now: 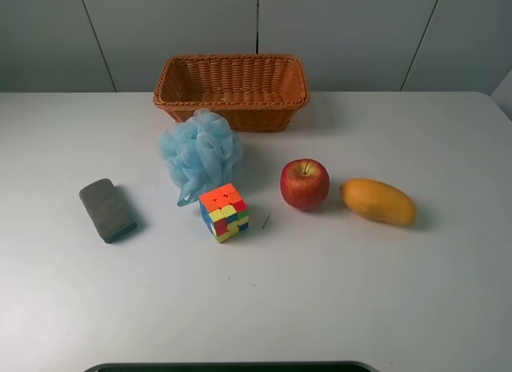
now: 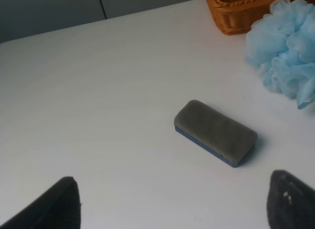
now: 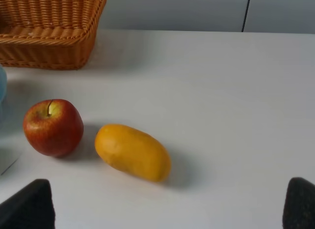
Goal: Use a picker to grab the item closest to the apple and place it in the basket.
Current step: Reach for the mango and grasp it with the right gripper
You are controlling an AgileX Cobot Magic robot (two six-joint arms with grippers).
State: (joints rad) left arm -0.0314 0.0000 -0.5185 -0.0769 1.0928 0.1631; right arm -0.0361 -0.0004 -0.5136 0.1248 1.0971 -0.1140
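A red apple (image 1: 305,183) sits on the white table, right of centre; it also shows in the right wrist view (image 3: 53,127). An orange-yellow mango (image 1: 378,202) lies just right of the apple, a small gap between them (image 3: 133,151). A wicker basket (image 1: 232,89) stands at the back centre and looks empty. Neither gripper shows in the high view. My left gripper (image 2: 172,204) is open, with the grey eraser (image 2: 215,132) ahead of it. My right gripper (image 3: 167,204) is open, above the table in front of the mango.
A multicoloured puzzle cube (image 1: 224,212) lies left of the apple. A light blue bath pouf (image 1: 200,154) sits in front of the basket. A grey eraser block (image 1: 107,210) lies at the left. A dark edge (image 1: 232,366) runs along the table's front.
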